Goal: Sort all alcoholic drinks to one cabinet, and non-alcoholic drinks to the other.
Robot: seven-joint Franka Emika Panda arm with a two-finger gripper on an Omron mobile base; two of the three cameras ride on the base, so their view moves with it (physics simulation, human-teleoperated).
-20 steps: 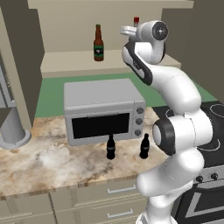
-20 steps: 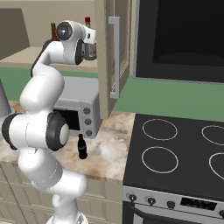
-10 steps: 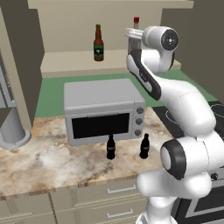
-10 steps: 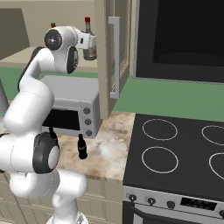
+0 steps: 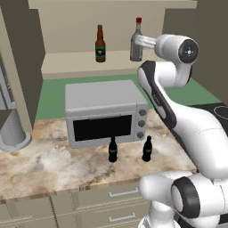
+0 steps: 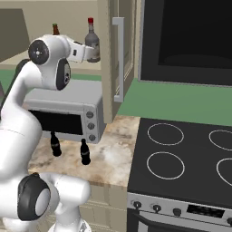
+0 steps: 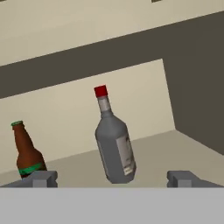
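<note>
We see a simulated kitchen with a mottled beige stone surface (image 5: pixel 49 164) running above pale drawers. A grey toaster oven (image 5: pixel 105 113) sits at the far side of the surface, and a green wall shows behind it. Two small black cola bottles (image 5: pixel 113 150) (image 5: pixel 147 148) stand upright side by side on the surface, just in front of the oven door. To the right lies a black stovetop (image 6: pixel 181 158) with ring burners.

Above the oven, an open cabinet (image 5: pixel 67 58) with a beige shelf holds the alcoholic drinks: a slim brown beer bottle (image 5: pixel 100 44) on the left and a taller grey bottle with a red cap (image 5: pixel 136 41) to its right, apart from each other.

Our white arm reaches up to that shelf. The end effector (image 7: pixel 113 178) is released, its fingers spread wide, pointing at the grey bottle without gripping it.
</note>
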